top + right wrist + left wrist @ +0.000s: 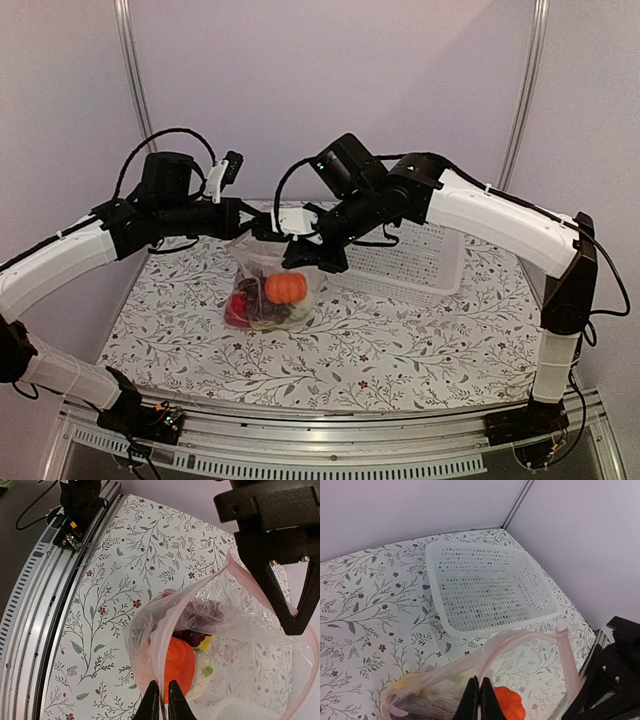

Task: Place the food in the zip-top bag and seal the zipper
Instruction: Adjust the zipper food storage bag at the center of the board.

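Note:
The clear zip-top bag (270, 275) hangs upright over the table, held up by both grippers at its mouth. Inside it lie the food pieces: an orange round fruit (286, 288), red and dark purple pieces (243, 306), and in the right wrist view the orange fruit (179, 667), grapes (200, 620), a yellow piece and white cauliflower (215, 692). My left gripper (479, 690) is shut on the pinkish zipper strip (520, 639). My right gripper (163, 696) is shut on the zipper strip (162, 645) at the other side. The mouth stands open.
An empty white lattice basket (415, 262) stands on the flowered table behind and right of the bag; it also shows in the left wrist view (487, 587). The table's metal front rail (35, 595) runs along the near edge.

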`<move>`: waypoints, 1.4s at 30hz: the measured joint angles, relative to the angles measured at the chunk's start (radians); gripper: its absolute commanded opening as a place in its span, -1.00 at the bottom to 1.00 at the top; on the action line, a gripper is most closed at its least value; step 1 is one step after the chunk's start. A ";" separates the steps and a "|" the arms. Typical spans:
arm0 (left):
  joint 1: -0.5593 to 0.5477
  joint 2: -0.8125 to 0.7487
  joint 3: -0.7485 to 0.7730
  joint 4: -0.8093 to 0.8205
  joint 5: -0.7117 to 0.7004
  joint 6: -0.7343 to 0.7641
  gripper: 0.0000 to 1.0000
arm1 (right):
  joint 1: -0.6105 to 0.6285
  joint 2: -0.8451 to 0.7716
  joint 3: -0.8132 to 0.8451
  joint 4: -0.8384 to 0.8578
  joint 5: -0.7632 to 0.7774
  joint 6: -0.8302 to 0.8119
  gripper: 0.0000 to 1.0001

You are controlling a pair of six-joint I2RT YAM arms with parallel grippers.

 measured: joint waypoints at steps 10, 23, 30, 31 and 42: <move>-0.016 0.023 0.005 -0.003 0.013 0.018 -1.00 | 0.000 0.000 0.000 0.002 0.000 0.024 -0.28; -0.023 0.058 0.035 -0.011 0.021 0.034 -1.00 | -0.002 -0.026 -0.016 0.003 0.006 0.060 0.34; -0.026 0.074 0.045 -0.014 0.023 0.044 -1.00 | -0.039 -0.129 -0.037 0.005 -0.030 0.086 0.43; -0.026 0.074 0.047 -0.016 0.024 0.046 -1.00 | -0.046 -0.142 -0.047 0.005 -0.032 0.090 0.43; -0.030 0.074 0.052 -0.018 0.029 0.077 -1.00 | -0.103 -0.218 -0.182 0.014 -0.034 0.108 0.44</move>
